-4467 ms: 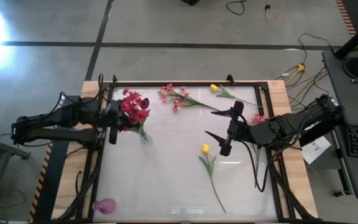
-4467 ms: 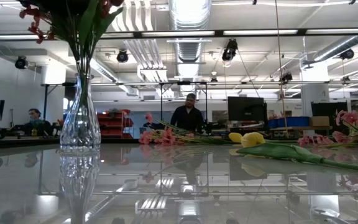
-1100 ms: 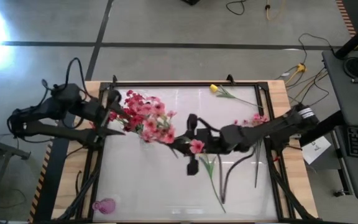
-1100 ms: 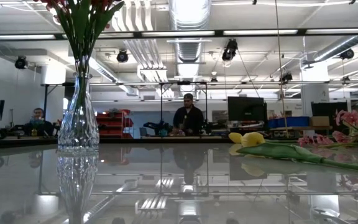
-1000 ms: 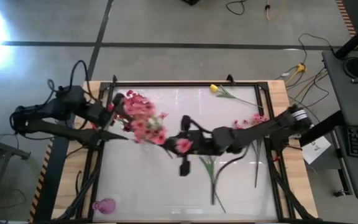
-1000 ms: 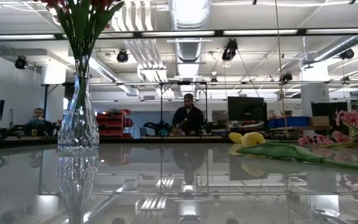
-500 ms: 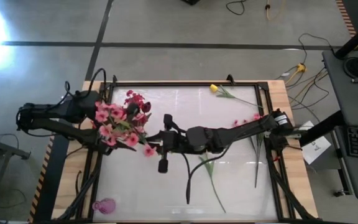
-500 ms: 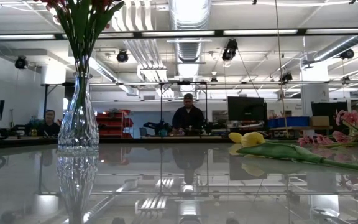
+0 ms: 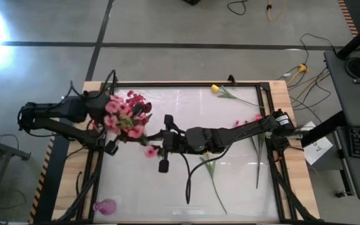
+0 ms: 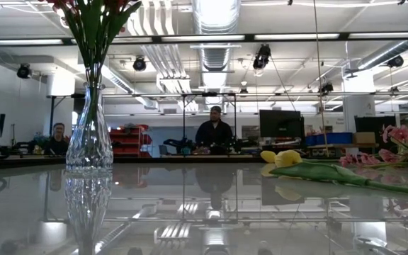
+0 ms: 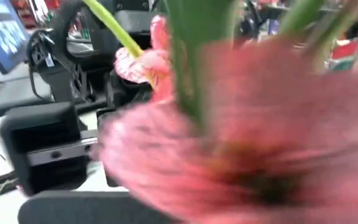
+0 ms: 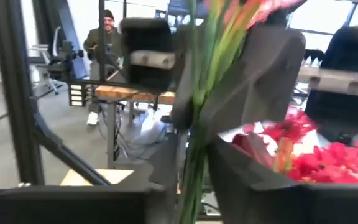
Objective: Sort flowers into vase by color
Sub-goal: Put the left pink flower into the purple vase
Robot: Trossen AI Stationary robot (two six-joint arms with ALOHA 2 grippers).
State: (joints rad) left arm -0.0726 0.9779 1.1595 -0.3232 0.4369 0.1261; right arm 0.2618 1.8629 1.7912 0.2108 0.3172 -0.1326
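A pink flower spray (image 9: 119,116) hangs in the air between both grippers, one blossom (image 9: 150,152) trailing toward the right arm. My left gripper (image 9: 122,130) comes in from the table's left and is mostly hidden under the blossoms. The right wrist view shows its fingers (image 12: 253,87) closed about the green stems (image 12: 197,106). My right gripper (image 9: 156,145) reaches across from the right, with the stems between its fingers. The clear vase (image 10: 89,134) with red flowers (image 9: 136,102) stands on the glass just behind them. My left gripper pinches the pink spray's stems (image 12: 199,93) just under the blossoms. Its fingers lie level, coming from the table's left, across the stems. The spray is clear of the table. My right gripper has the same stems, farther down (image 12: 190,180), between its two fingers (image 12: 272,186). It comes level from the table's right, across the stems.
A yellow tulip (image 9: 215,89) lies at the far edge. Another green stem (image 9: 214,184) lies mid-table under the right arm, and more pink flowers (image 9: 255,119) lie at the right. A small pink vase (image 9: 105,206) lies at the near left corner. People sit beyond the table (image 10: 214,131).
My right gripper has carried the pink spray toward the table's left edge, so its blossoms now lie over my left gripper beside the vase. My left gripper has come a little toward the near edge to meet the spray.
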